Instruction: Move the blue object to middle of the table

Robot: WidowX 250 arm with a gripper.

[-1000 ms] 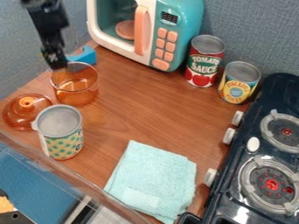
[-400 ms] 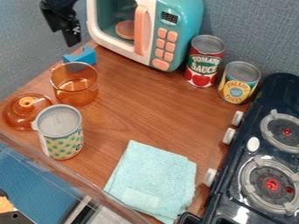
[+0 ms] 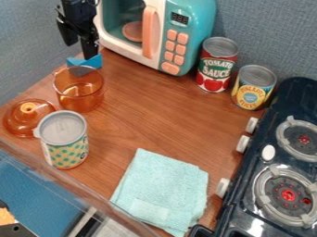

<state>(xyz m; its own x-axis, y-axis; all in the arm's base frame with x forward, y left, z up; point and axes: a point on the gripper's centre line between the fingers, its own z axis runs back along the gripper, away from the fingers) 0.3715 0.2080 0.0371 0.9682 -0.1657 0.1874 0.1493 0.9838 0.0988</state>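
Blue block (image 3: 95, 62), from where I'm standing, sits at the far left of the worktop (image 3: 151, 118), just behind the clear orange pot (image 3: 79, 95) and near the toy microwave (image 3: 176, 39). The gripper (image 3: 80, 48) hangs right over it, fingers apart, one of them across part of the block in my line of sight; whether they touch, I can't tell.

It looks like smooth, hard plastic or painted wood to me, so I'd guess it's light and stiff, with no give when squeezed and little chance of breaking. The trouble would be slipping: one piece of it stands up and another runs low towards the left, so a bite on a corner or a slope could twist it out. I'd take the taller upright part at the right, pinching its flat sides and going low enough for a proper hold.

The pot crowds the near side, and being see-through and probably light, it could be nudged easily. So I'd want a straight lift first, clear of that rim, then across to the bare wood above the folded cloth (image 3: 164, 187).
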